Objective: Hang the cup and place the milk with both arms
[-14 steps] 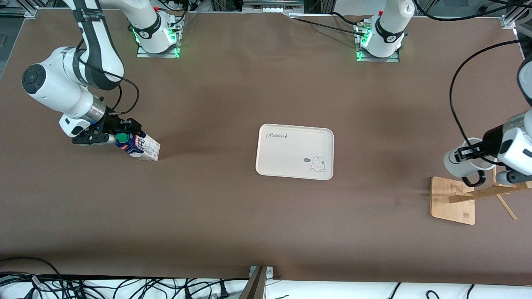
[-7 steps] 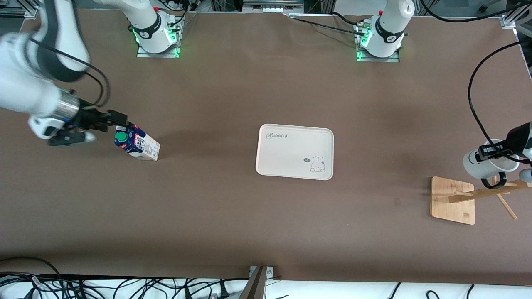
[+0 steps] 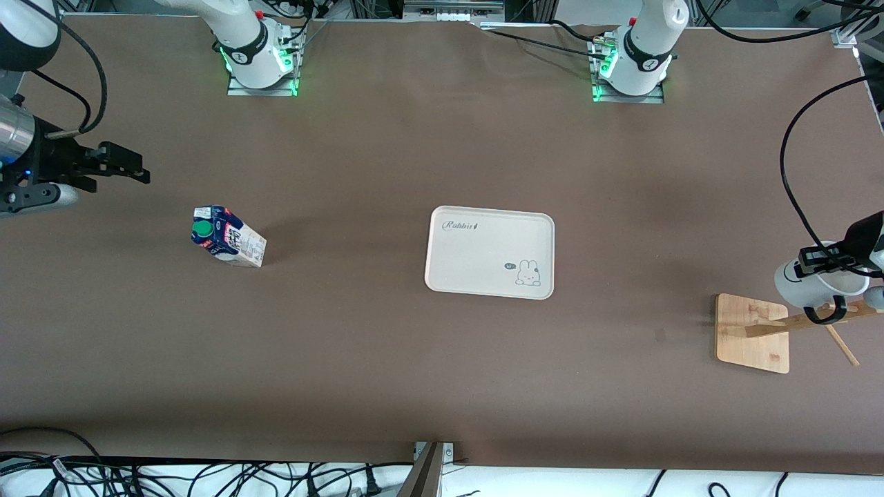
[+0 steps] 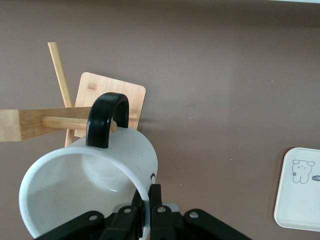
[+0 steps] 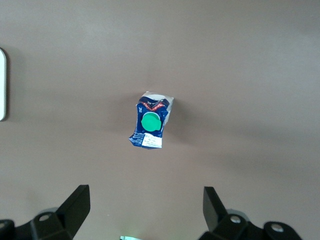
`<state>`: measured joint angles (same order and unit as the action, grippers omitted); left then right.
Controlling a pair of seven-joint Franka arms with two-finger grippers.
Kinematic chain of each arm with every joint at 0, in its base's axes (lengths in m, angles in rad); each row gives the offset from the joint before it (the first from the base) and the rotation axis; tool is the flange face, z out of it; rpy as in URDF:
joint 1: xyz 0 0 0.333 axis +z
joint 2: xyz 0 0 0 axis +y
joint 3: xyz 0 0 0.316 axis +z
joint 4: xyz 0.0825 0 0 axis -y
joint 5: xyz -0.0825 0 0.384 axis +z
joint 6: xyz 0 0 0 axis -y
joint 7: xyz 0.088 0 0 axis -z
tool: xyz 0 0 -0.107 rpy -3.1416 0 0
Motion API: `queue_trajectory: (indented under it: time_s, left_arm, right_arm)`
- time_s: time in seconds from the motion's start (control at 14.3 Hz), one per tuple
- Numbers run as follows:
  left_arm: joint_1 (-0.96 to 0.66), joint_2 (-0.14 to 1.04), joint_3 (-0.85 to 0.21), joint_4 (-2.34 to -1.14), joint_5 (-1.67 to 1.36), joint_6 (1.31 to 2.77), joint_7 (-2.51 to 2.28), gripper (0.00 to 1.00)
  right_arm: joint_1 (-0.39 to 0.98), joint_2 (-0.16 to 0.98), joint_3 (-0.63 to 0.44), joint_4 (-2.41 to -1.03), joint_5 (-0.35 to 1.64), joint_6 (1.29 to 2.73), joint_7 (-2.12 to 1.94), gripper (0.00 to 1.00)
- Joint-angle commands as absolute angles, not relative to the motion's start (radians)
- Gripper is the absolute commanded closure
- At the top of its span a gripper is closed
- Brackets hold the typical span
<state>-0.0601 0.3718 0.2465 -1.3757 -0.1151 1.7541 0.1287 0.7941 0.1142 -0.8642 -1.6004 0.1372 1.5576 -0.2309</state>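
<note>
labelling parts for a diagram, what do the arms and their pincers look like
Both arms are glossy white with dark grey joints and loose black cables. Their bases glow green. The right pincer is black with two flat fingers behind a silver wrist ring. The left pincer is black too, with small silver screws showing.

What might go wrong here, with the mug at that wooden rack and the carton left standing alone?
The left gripper pinches only the rim of the white mug with a black handle; the handle sits over just the tip of the wooden rack's peg, so it might slip off. The open right gripper is off the blue milk carton, which stands outside the white rabbit tray.
</note>
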Motion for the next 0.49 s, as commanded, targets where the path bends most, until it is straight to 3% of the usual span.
queue_trajectory:
  time_s: [0.0,0.21,0.35,0.42]
  left_arm:
    - [-0.055,0.397,0.282,-1.347,-0.124,1.75,0.207,1.0]
    - [-0.046,0.399,0.288,-1.348,-0.123,1.75,0.239,1.0]
    - [-0.046,0.399,0.29,-1.351,-0.117,1.75,0.265,0.99]
    - [-0.046,0.4,0.29,-1.353,-0.112,1.75,0.268,0.64]
  right_arm:
    - [0.778,0.13,-0.876,-1.54,0.112,1.531,-0.235,0.0]
    - [0.744,0.166,-0.882,-1.526,0.115,1.543,-0.212,0.0]
    - [0.662,0.189,-0.817,-1.526,0.135,1.557,-0.131,0.0]
    - [0.537,0.186,-0.699,-1.523,0.182,1.615,-0.124,0.0]
